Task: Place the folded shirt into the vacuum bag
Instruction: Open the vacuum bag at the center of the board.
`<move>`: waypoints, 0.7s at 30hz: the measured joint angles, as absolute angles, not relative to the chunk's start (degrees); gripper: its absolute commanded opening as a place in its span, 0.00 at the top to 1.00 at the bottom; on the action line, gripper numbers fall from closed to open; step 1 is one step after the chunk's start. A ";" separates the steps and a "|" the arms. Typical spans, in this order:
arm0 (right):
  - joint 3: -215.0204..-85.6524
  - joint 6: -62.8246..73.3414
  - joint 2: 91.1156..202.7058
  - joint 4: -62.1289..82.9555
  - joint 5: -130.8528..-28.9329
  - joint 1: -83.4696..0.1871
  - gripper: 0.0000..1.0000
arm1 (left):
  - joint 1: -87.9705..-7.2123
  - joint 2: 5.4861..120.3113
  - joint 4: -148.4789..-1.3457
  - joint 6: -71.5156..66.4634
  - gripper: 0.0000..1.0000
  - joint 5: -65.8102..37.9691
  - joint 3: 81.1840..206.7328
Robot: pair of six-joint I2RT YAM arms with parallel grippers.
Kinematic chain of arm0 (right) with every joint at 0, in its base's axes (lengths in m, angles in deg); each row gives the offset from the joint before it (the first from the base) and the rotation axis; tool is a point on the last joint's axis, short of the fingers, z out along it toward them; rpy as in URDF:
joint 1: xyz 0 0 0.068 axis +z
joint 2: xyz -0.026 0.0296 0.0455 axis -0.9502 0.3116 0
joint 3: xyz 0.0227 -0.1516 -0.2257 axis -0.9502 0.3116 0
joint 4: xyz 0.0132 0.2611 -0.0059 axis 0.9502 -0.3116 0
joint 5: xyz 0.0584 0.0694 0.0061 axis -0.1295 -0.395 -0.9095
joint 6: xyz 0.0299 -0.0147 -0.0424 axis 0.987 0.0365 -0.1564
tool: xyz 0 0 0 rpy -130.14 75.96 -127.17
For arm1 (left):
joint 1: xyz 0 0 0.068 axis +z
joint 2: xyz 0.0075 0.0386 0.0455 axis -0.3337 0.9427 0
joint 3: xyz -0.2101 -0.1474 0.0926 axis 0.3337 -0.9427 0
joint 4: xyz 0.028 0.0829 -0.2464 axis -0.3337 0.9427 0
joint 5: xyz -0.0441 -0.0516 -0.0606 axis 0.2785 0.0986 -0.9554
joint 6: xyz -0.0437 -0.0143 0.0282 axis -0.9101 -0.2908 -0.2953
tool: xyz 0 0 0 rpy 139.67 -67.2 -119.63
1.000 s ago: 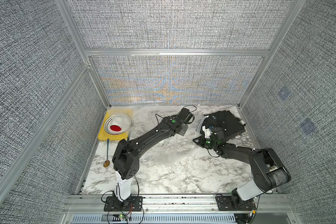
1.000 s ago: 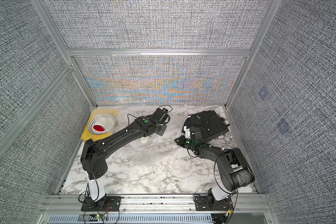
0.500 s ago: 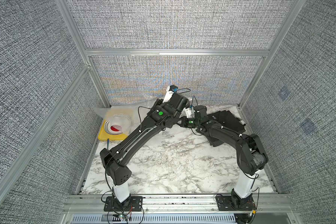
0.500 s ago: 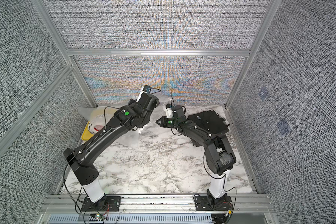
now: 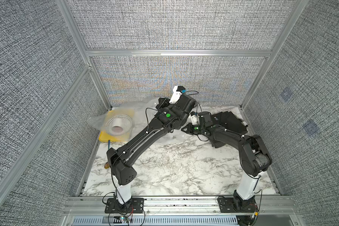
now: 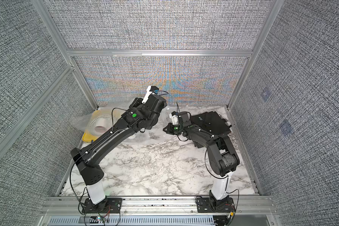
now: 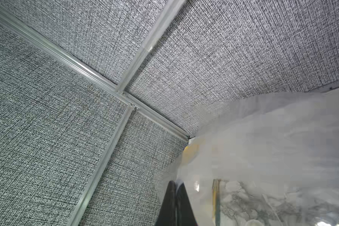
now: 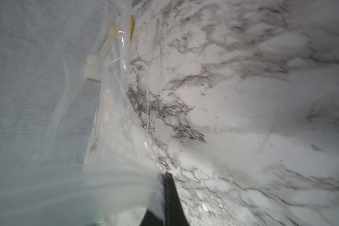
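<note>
right gripper point(image 8: 167, 175) sits low over the table point(image 5: 174, 166), fingers pinched together on a lower edge of the vacuum bag point(image 5: 98, 122). folded shirt point(image 5: 229, 121) lies just behind that arm, not in the bag yet. left gripper point(image 7: 174, 185), further back and raised, is clamped on the film too. Looks like the pair is spreading the mouth open. The bag's far end drapes over the yellow tray point(image 5: 104, 138) and basket point(image 5: 117, 125).

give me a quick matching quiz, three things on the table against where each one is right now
Things: 1 vacuum bag; 2 folded shirt; 3 yellow tray
Places: a far right of the table, by the right arm; b far left corner, under plastic; c held up by the left gripper
Pairs: 1-c; 2-a; 3-b
</note>
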State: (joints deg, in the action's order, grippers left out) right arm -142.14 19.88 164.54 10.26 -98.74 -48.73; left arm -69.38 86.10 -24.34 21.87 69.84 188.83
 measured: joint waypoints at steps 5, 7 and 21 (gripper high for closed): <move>-138.42 19.18 164.11 9.74 -96.06 -49.36 1.00 | -66.56 89.84 -21.85 15.34 1.00 64.26 187.62; -137.94 18.88 164.22 9.47 -95.07 -49.36 1.00 | -66.43 91.52 -21.45 13.70 1.00 62.38 187.62; -144.78 15.73 165.62 5.41 -89.78 -50.46 0.83 | -63.52 96.33 -24.43 14.81 1.00 56.81 189.57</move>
State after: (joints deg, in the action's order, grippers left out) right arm -144.78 15.73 165.62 5.41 -89.78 -50.46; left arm -63.52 96.33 -24.43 14.81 56.81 189.57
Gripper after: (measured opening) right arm 0.172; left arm 0.052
